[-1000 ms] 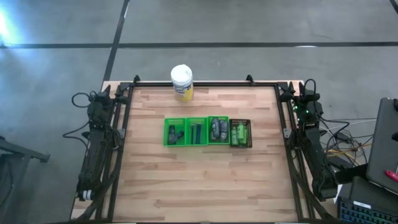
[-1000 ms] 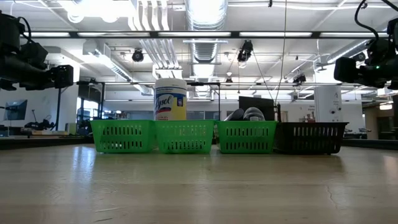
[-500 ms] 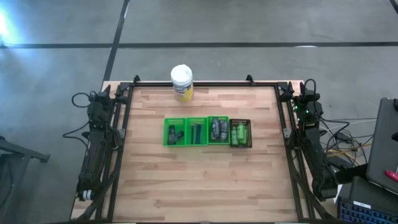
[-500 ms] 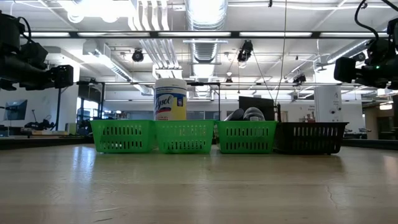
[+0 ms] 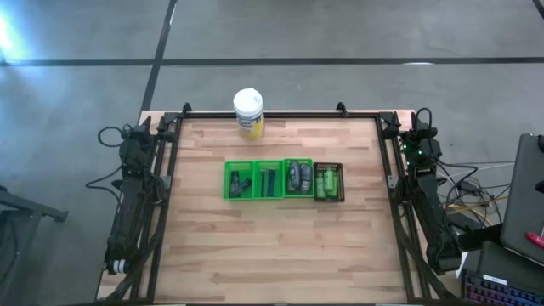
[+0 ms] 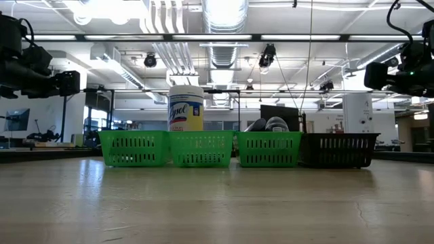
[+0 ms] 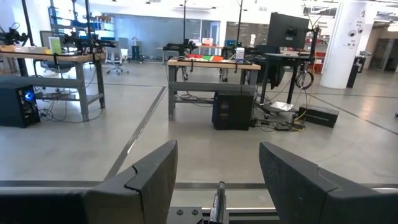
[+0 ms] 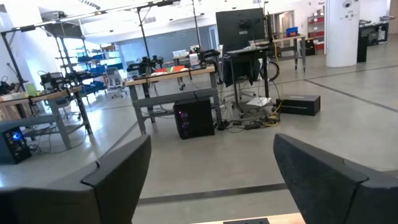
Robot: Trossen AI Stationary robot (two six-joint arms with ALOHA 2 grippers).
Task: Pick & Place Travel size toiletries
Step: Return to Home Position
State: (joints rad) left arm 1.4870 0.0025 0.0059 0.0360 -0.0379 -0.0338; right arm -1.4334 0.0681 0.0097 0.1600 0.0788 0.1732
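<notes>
"Lysol" on jar [image 6: 186,108] (yellow label)

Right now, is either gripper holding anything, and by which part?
Nothing is held. The left gripper and the right gripper are both open and empty.

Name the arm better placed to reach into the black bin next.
Right. The black bin ends the row nearest the right arm; the left arm is parked on the opposite side, beyond the three green bins.

Your table [image 5: 272,246], jar [image 5: 248,110] at its far edge, three green bins [image 6: 201,150] and one black bin [image 6: 339,150] side by side mid-table
</notes>
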